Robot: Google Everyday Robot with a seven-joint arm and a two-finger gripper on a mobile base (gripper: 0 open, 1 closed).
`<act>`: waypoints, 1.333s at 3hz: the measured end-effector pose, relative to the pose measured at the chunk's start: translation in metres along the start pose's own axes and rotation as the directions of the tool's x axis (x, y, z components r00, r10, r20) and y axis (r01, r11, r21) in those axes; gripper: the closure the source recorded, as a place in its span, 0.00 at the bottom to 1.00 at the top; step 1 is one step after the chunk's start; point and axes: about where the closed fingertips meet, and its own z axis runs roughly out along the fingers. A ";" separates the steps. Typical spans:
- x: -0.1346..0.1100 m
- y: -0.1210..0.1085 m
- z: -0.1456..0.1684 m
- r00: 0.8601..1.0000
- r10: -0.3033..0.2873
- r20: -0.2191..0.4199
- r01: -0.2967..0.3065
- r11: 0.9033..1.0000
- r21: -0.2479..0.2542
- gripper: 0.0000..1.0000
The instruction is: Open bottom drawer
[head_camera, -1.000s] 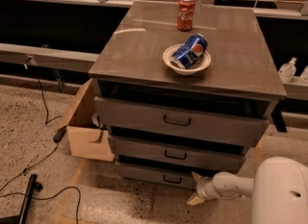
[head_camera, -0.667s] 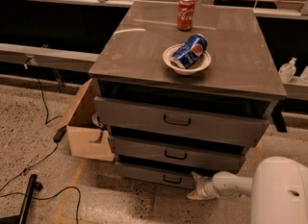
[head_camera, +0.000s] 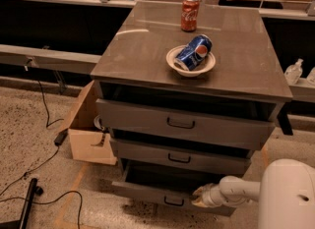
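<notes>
- Grey bottom drawer (head_camera: pixel 147 192) sits lowest in the cabinet (head_camera: pixel 142 46), pulled partly out past the front edge, its long axis running left to right.
- Gripper (head_camera: pixel 198 197) rests at the drawer front near its right corner, beside the handle (head_camera: pixel 173 202); its grip cannot be told.

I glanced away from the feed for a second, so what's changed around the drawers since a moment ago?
The bottom drawer has slid further out toward the camera, so more of its dark inside shows. The end effector stays at the drawer's front, just right of the handle, and came back slightly with it. The top drawer, middle drawer, red can, bowl, blue can and cardboard box did not move.
</notes>
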 end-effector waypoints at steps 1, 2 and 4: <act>0.000 0.041 -0.021 0.997 0.072 -0.007 -0.072 0.994 -0.076 1.00; 0.000 0.041 -0.020 0.997 0.072 -0.007 -0.072 0.994 -0.076 0.82; -0.026 0.061 -0.067 0.990 0.142 0.024 -0.138 0.983 -0.118 0.35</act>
